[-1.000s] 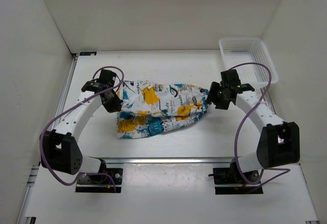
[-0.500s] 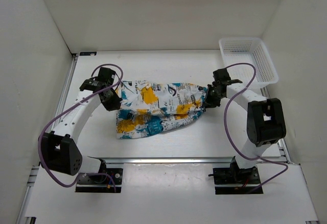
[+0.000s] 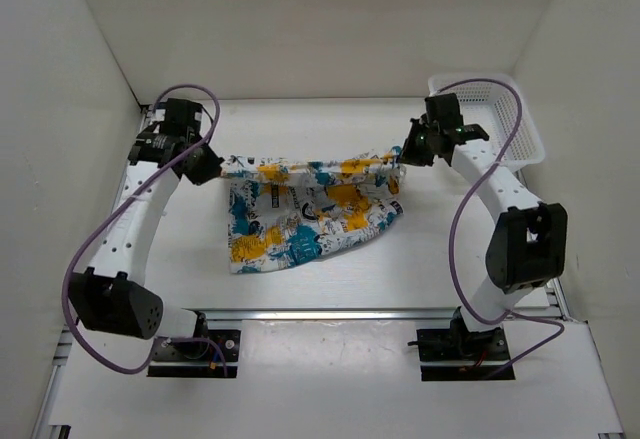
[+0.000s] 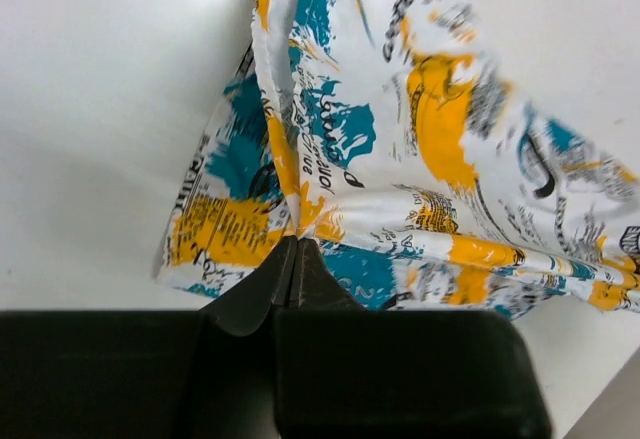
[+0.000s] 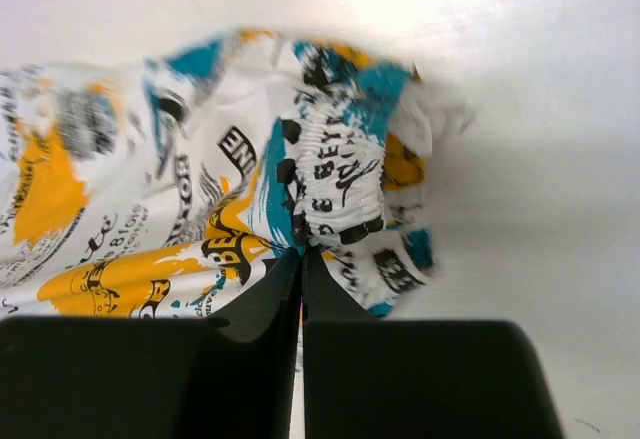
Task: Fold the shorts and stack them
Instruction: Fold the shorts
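The printed shorts (image 3: 310,209) hang stretched between both arms over the middle of the table, their lower part resting on the tabletop. My left gripper (image 3: 213,166) is shut on the shorts' left upper corner; in the left wrist view its jaws (image 4: 294,242) pinch a fold of the fabric (image 4: 420,149). My right gripper (image 3: 402,158) is shut on the shorts' right upper corner. In the right wrist view the jaws (image 5: 301,251) clamp the cloth just under the gathered elastic waistband (image 5: 335,184).
A white mesh basket (image 3: 490,117) stands at the table's back right, just behind my right arm. White walls close in the table on the left, back and right. A metal rail (image 3: 330,314) runs along the near edge.
My right gripper shut on the shorts' right corner. Both arms then lifted and moved toward the back, pulling the upper edge of the shorts taut between them.
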